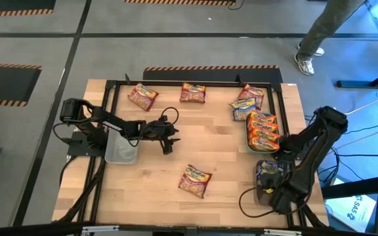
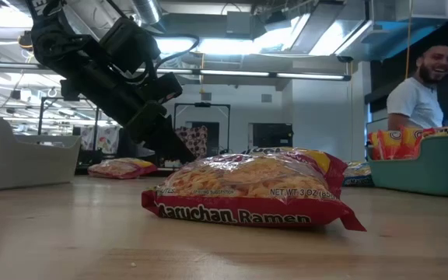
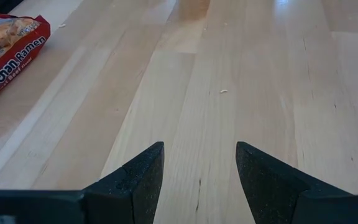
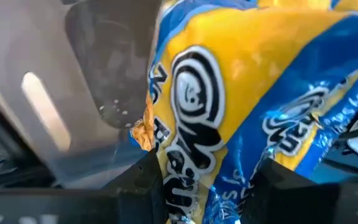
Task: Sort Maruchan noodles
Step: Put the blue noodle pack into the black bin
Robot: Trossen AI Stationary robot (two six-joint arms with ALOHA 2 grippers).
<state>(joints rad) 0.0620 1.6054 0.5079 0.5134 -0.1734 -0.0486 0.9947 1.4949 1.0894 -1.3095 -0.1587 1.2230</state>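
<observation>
Several Maruchan packets show. A maroon-and-yellow one [image 1: 195,180] [image 2: 247,190] lies flat on the table's near middle, and it also shows in the low view. Two more [image 1: 143,97] [image 1: 193,93] lie near the far edge, and blue-and-yellow ones [image 1: 245,108] at far right. Orange packets [image 1: 262,128] fill the teal tray [image 2: 426,171]. My left gripper [image 1: 169,136] [image 3: 199,180] hovers open over bare wood at the table's middle. My right gripper [image 1: 268,182] [image 4: 207,186] is at the near right, shut on a blue-and-yellow packet [image 4: 229,93]. My right gripper pinches the blue-and-yellow packet [image 4: 191,168] between its two fingers [image 4: 145,183], coming from above over the grey tray [image 4: 98,68]. The packet reaches away past the fingertips. Whether it hangs free or lies in the tray cannot be told.
A clear tray [image 1: 120,149] [image 2: 22,163] sits by the left arm. A black frame [image 1: 195,82] runs along the table's far side. Cables lie at the near right corner [image 1: 248,200]. A person stands beyond the far right of the table [image 2: 422,85] [image 1: 320,33].
</observation>
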